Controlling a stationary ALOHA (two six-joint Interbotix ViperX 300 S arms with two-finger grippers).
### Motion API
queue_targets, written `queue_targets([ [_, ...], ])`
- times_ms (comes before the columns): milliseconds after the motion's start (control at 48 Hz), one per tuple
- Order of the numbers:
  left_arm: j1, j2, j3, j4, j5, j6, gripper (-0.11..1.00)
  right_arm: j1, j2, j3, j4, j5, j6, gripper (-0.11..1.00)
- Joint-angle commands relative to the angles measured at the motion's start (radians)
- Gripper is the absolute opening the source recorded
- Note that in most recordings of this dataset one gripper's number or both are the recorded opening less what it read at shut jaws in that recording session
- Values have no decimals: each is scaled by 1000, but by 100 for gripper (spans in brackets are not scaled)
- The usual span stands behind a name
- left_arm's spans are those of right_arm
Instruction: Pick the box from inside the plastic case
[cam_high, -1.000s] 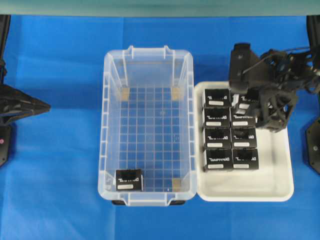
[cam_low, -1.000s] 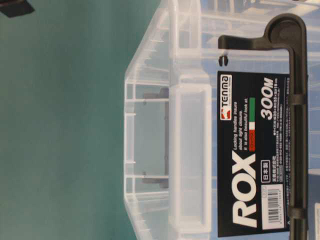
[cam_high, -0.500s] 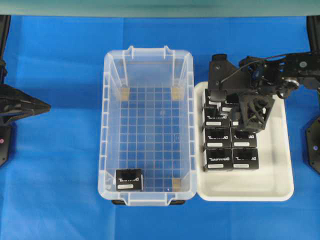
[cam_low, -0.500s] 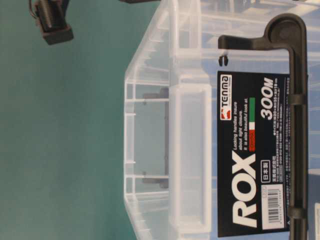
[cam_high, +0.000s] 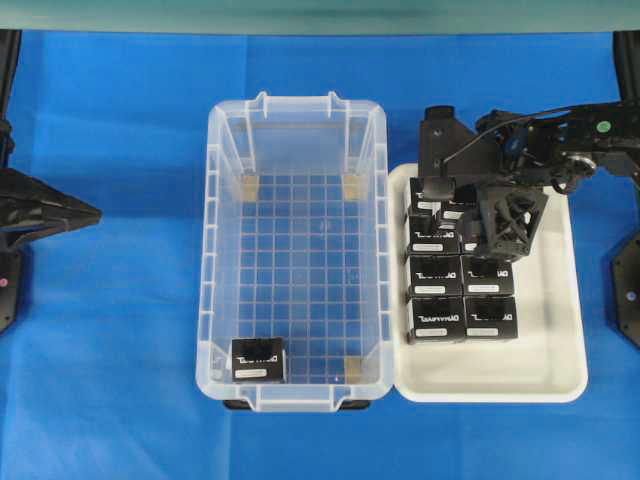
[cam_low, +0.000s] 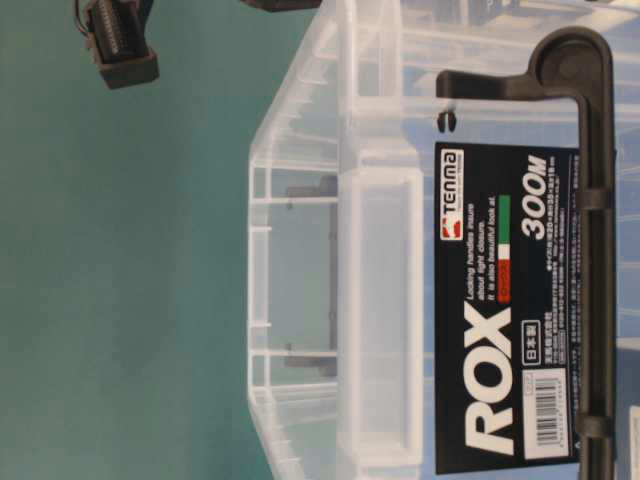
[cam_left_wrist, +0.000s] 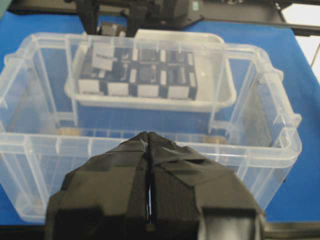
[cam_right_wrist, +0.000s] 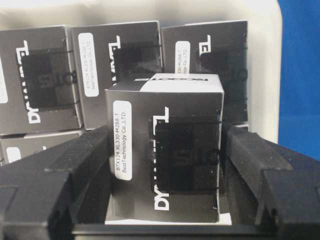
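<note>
The clear plastic case stands in the middle of the blue cloth. One black box with a white label lies in its near left corner. My right gripper hovers over the back rows of the white tray. It is shut on another black box, with a finger pressed against each side, held just above the boxes lying in the tray. My left gripper stays left of the case, outside it, its jaws shut on nothing.
Several identical black boxes fill the tray's left and middle; its right strip and near end are bare white. The tray touches the case's right wall. The table-level view shows the case's end wall and a black printed label.
My right arm swung left over the tray's back rows, then almost stopped in the last half second. The box in the case and my left arm have not moved.
</note>
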Motion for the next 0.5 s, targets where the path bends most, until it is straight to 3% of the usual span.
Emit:
queue_targets([
  [0, 2, 8, -25, 2, -6, -2, -5, 0, 8, -2, 0, -6, 0, 67],
  [479, 2, 6, -25, 3, -5, -3, -5, 3, 15, -12, 14, 25, 5, 66],
])
